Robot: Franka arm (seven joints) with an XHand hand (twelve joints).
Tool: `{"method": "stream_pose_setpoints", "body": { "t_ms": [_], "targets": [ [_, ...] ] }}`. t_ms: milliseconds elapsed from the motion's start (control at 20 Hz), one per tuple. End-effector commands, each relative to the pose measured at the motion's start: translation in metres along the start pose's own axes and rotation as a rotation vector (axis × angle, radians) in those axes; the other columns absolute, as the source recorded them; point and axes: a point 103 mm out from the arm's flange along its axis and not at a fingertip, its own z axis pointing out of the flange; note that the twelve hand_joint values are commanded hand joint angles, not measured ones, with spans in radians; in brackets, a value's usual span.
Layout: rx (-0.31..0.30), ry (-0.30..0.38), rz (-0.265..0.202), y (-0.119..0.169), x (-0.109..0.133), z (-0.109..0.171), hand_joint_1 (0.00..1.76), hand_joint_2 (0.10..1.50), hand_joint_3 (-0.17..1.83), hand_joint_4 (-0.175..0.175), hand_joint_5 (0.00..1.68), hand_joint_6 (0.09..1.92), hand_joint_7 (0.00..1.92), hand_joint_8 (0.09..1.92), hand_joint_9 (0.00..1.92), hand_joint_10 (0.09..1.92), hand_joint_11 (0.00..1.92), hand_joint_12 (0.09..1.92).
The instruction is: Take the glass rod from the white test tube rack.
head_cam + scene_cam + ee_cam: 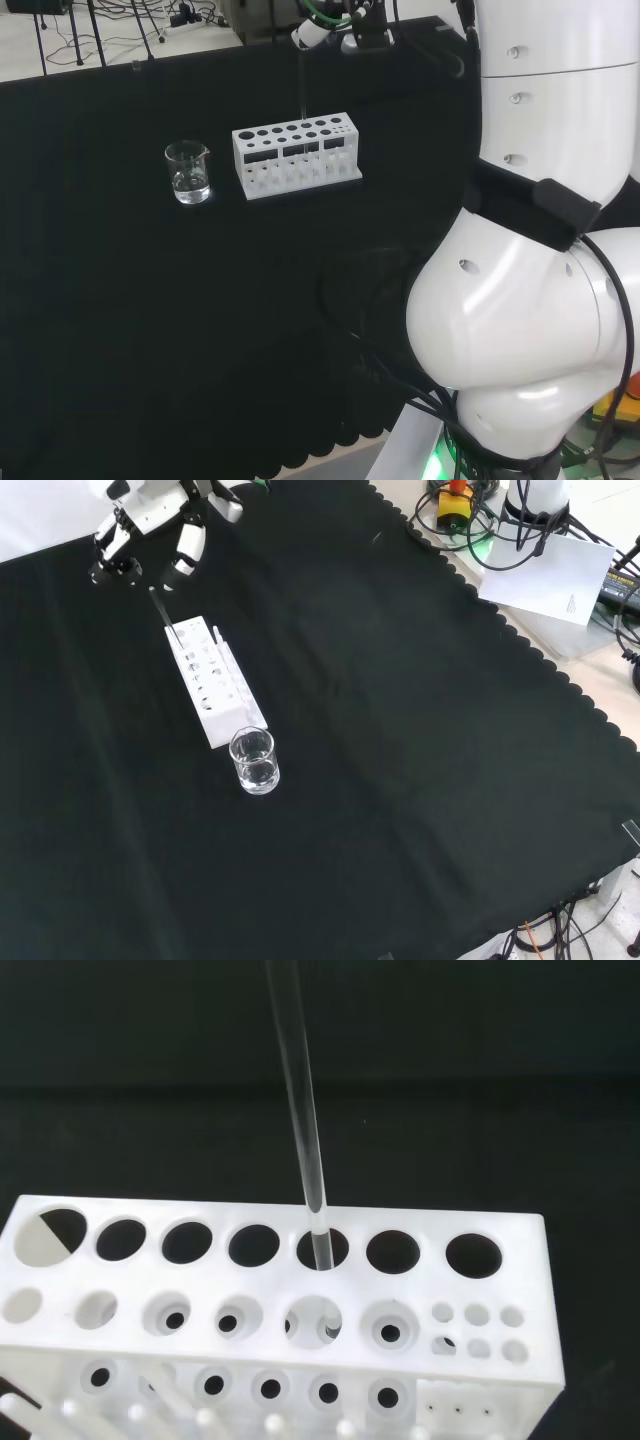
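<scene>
I am nearing the glass rod at its upper end above the white test tube rack, near the far edge of the black cloth in the head view. My hand is hanging over the rack's end nearest the cloth's top edge in the front view, fingers pointing down and spread apart around the rod. The rod is standing nearly upright, its lower end still sitting in 1 hole of the rack's back row, seen from the wrist.

The risk, as I am judging it: lifting off-axis could catch the rod on the hole's rim and tip or drag the light rack, or the smooth glass could slip through my fingers. A beaker is standing just beside the rack's other end.
</scene>
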Motion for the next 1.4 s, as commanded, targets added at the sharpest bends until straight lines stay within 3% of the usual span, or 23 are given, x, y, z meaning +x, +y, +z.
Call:
{"method": "stream_pose_setpoints", "body": {
  "t_ms": [50, 150, 350, 450, 800, 1400],
  "targets": [
    [-0.022, 0.018, -0.048, 0.005, 0.007, 0.01, 0.59, 0.96, 0.46, -0.175, 0.38, 0.12, 0.81, 0.92, 0.92, 0.88, 0.32, 1.37],
    [-0.033, 0.019, -0.066, 0.005, 0.01, 0.011, 0.64, 0.95, 0.47, -0.175, 0.42, 0.24, 0.91, 0.91, 1.01, 0.88, 0.37, 1.36],
    [-0.089, 0.014, -0.092, 0.001, 0.015, 0.012, 0.78, 0.9, 0.52, -0.175, 0.53, 0.79, 1.14, 0.89, 1.25, 0.83, 0.51, 1.32],
    [-0.098, 0.024, -0.099, 0.0, 0.018, 0.011, 0.86, 0.86, 0.57, -0.175, 0.64, 0.89, 1.23, 0.87, 1.35, 0.79, 0.59, 1.3],
    [-0.099, 0.046, -0.109, 0.001, 0.027, 0.011, 0.99, 0.79, 0.66, -0.175, 0.8, 0.93, 1.37, 0.84, 1.47, 0.75, 0.76, 1.24],
    [-0.069, 0.029, -0.106, 0.013, 0.027, 0.012, 1.01, 0.75, 0.71, -0.175, 0.67, 0.99, 1.33, 0.83, 1.46, 0.72, 0.93, 1.17]
  ]
}}
